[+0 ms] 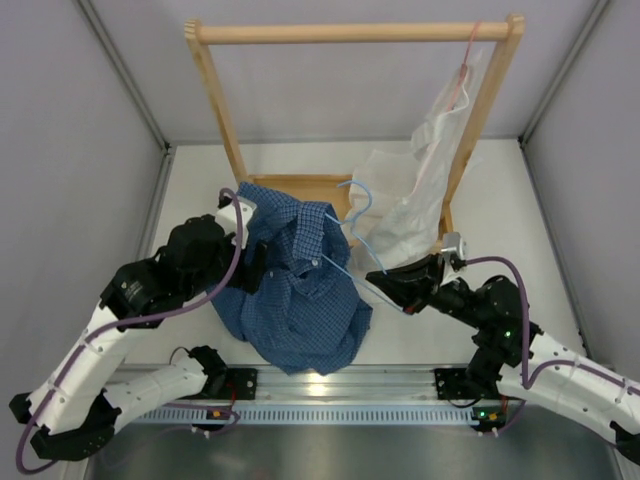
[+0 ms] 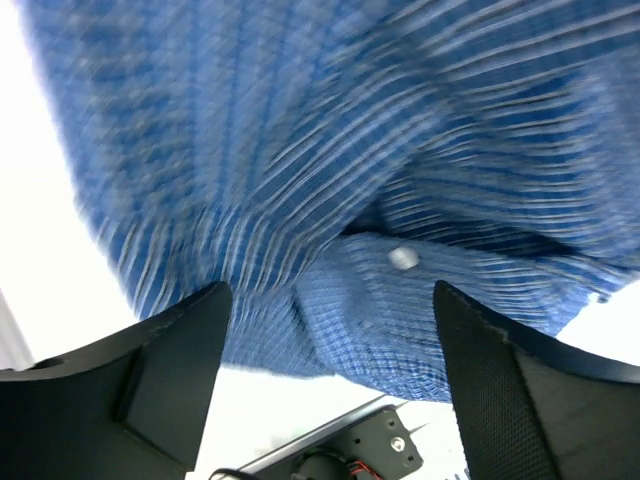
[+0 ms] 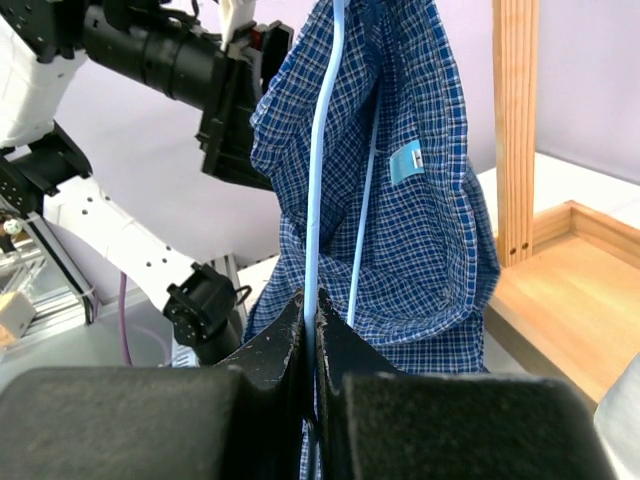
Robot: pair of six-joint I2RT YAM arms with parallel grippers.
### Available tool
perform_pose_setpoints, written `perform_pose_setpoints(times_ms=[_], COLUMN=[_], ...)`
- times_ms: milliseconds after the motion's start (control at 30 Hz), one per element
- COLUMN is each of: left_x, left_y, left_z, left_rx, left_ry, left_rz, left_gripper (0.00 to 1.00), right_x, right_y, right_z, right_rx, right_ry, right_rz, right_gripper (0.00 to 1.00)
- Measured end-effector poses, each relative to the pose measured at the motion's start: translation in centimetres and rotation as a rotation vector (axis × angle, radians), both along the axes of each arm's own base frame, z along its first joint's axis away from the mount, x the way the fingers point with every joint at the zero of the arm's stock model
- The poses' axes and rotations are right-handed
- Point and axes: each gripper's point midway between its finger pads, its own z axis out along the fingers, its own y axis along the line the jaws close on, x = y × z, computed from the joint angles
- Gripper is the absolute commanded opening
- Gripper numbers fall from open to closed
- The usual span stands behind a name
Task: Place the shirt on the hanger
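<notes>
The right gripper [image 3: 312,335] is pinched shut on the thin wire of the light blue hanger [image 3: 322,150], holding it up off the table [image 1: 520,220]. The wire runs from the closed fingers up into the open neck of the dark blue checked shirt [image 3: 420,220], whose inside label shows. The cloth hangs in a bunched heap from the hanger, its lower part near the front edge of the table.

The left gripper [image 2: 330,390] sits against the shirt's left side with its fingers [image 2: 170,370] spread wide, holding nothing. Blurred blue cloth and one small button fill its view. Whether the fingers touch the cloth cannot be told.

Behind stands a wooden rack [image 1: 350,32], with a white shirt [image 1: 415,190] on a pink hanger [image 1: 465,60] at its right end, close to the blue hanger's hook.

The shirt looks only partly seated. With nothing but the wire carrying it, a tilt could let the cloth slide off. The thin wire could also twist in the pinch, or its hook could catch the white shirt.
</notes>
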Motion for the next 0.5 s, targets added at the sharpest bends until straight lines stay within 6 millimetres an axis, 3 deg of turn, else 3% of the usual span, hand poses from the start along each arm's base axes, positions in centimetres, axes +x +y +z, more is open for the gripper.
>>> perform_pose_setpoints(times_ms=[200,233,300,367,500], left_x=[1.4,1.7,2.3,2.9,3.5], left_y=[2.0,2.4,3.1,3.6,4.4], left_z=[-0.2,-0.3,-0.5,-0.6,-0.6], left_rx=[0.067,0.084,0.127,0.169,0.211], left_ry=[-0.030,-0.035,-0.045,-0.053,-0.072], left_rz=[0.137,0.161,0.205,0.236,0.284], left_gripper=[0.60,0.60,0.68,0.96,0.98], right_x=[-0.2,-0.3,-0.3,-0.3,-0.9], right_y=[-0.3,-0.3,-0.2,-0.1,0.0], right_z=[0.3,0.4,0.3,0.2,0.4], right_rx=[0.011,0.012,0.010,0.009,0.016], right_ry=[-0.005,-0.004,0.001,0.002,0.003], right_rz=[0.003,0.004,0.009,0.014,0.047], right_gripper=[0.00,0.00,0.00,0.00,0.00])
